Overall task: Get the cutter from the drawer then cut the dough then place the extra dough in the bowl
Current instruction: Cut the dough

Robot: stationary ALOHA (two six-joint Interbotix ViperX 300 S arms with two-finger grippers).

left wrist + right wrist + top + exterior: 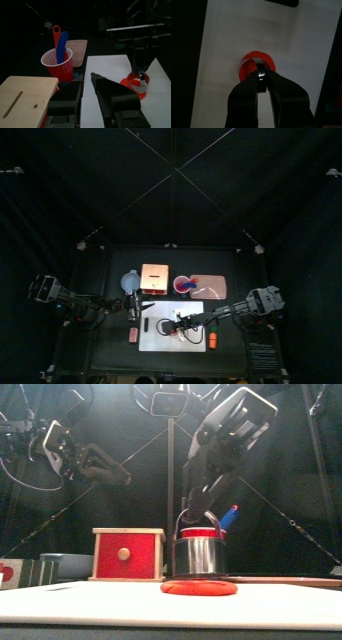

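Your right fingers [244, 97] clamp the cutter [199, 552], which hovers just above the red dough [199, 587] atop the white cutting board [80, 606]; your left fingers [117, 95] hang spread, well apart.

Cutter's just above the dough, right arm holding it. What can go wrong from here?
1. The dough may stick to the cutter and lift with it when the right gripper rises; the left gripper hangs open beside the white board, pinning nothing.
2. Only a narrow rim of dough shows around the cutter, so the extra ring may be thin and tear on the way to the bowl.
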